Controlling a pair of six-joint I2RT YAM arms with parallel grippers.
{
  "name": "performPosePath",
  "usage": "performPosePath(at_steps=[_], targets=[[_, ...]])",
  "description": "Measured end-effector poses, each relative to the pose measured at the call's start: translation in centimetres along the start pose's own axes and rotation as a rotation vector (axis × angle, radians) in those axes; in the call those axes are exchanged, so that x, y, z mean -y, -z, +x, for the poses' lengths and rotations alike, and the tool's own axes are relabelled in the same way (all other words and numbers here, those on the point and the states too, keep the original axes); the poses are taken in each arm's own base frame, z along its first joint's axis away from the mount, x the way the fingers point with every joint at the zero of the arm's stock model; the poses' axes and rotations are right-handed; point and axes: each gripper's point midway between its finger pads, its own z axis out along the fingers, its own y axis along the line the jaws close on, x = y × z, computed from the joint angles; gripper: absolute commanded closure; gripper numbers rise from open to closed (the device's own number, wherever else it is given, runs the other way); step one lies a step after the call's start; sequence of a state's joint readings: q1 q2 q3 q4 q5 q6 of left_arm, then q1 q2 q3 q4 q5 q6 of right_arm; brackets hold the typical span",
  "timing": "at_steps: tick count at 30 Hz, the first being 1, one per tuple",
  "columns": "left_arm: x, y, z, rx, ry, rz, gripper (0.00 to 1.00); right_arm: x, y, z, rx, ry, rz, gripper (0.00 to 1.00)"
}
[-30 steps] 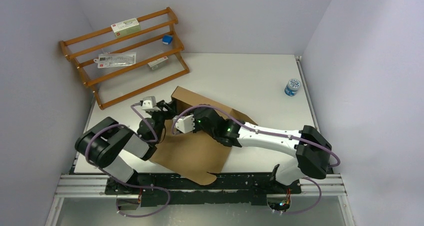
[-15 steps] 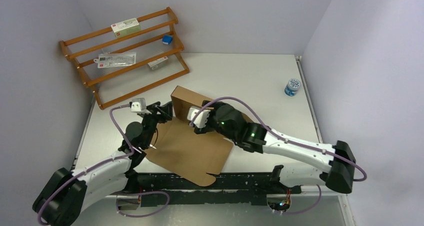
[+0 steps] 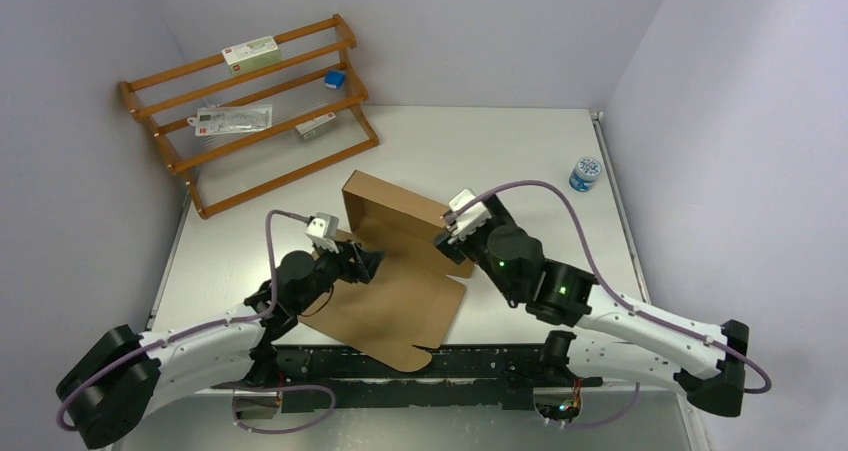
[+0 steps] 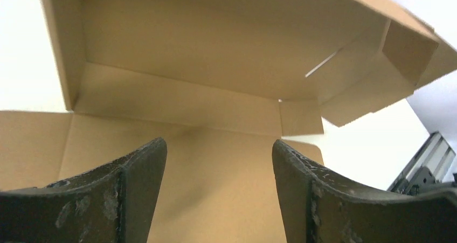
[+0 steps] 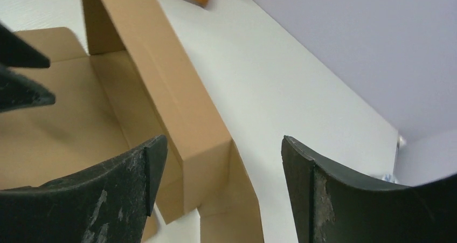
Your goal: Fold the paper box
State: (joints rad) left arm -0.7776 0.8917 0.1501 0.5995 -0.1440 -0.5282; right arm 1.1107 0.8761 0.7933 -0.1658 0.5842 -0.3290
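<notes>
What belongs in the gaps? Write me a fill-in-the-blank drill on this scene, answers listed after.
1. The left gripper and the right gripper are both ____, gripping nothing.
2. The plain brown corrugated cardboard box has its far wall raised, while its near panel lies ____.
3. The orange-brown slatted wooden rack sits at the white table's far ____ corner.
4. The small round blue-lidded jar stands near the table's ____ edge.
Answers: open; flat; left; right.

Readable text: none at this size.
Carton (image 3: 250,51) on the wooden rack's (image 3: 290,176) top rail: white label with a red mark, lettering illegible.
Clear bag (image 3: 233,120) on the middle rail: red-and-white tag, print too small.
Small packet (image 3: 316,124): label unreadable.
Jar (image 3: 585,172): blue-and-white patterned lid, no legible words.
</notes>
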Motion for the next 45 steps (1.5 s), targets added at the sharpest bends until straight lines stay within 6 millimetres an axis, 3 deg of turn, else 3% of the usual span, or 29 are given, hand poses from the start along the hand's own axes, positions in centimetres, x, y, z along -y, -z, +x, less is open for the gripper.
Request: performPosePath(at_steps=[7,14,21,28,32,40,45], targets=[[0.9,-1.0,2.9,-0.104,-0.019,0.017,0.22,2.0,1.5,3.0,-0.089,-0.140,0.129,0.08],[0.6,-2.8,5.3,-0.167,-0.028,0.003,0.23,1.8,1.1,7.8,-0.205,-0.156,0.166,0.06],[-0.3,-3.8,7.4,-0.223,-0.038,-0.028,0.23,3.6,-0.1,10.8,-0.265,-0.221,0.210,0.08],[-0.7,-4.2,9.8,-0.280,-0.050,-0.043,0.24,1.2,-3.1,11.1,-0.254,-0.256,0.108,0.09],[-0.5,-4.8,9.8,-0.257,-0.041,-0.040,0.24,0.2,-4.9,11.4,-0.254,-0.254,0.079,0.10],[0.0,-6.0,9.7,-0.238,-0.036,-0.042,0.24,0.3,-9.3,10.6,-0.214,-0.265,0.071,0.12],[0.2,-6.7,9.3,-0.219,-0.039,-0.054,0.24,1.1,-10.1,10.6,-0.205,-0.285,0.082,0.13]])
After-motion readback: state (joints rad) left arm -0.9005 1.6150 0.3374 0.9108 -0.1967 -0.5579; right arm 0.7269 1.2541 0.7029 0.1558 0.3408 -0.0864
